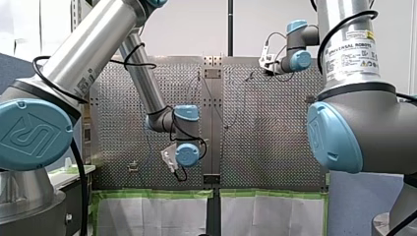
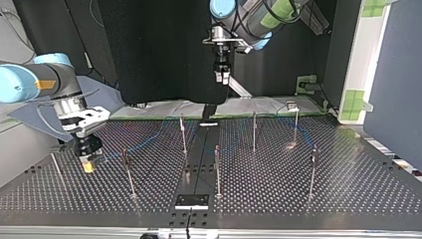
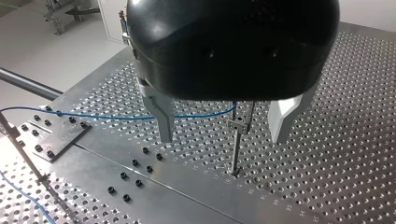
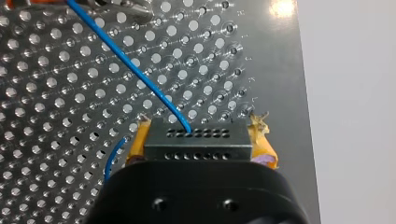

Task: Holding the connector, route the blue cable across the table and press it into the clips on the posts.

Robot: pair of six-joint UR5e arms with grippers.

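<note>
My right gripper [image 4: 198,136] is shut on the dark grey connector [image 4: 196,145], held between its yellow pads [image 4: 262,148] low over the perforated table. The blue cable [image 4: 135,74] leaves the connector's top face and runs away across the holes. In the top view my right gripper [image 2: 88,162] stands near the table's left side, and the cable [image 2: 144,142] trails from it toward the middle posts. My left gripper [image 3: 223,138] is open, with a thin post and its clip [image 3: 237,140] between the metal fingers [image 3: 163,121]. The cable [image 3: 107,116] passes just behind that post. My left gripper [image 2: 222,75] hangs high at the far side.
Several thin posts stand on the table, among them one [image 2: 183,132] left of centre, one [image 2: 254,130] right of centre and one [image 2: 312,169] toward the right. A dark plate [image 2: 191,200] lies at the near middle. Green-taped white sheets [image 1: 157,211] hang at the table's edge.
</note>
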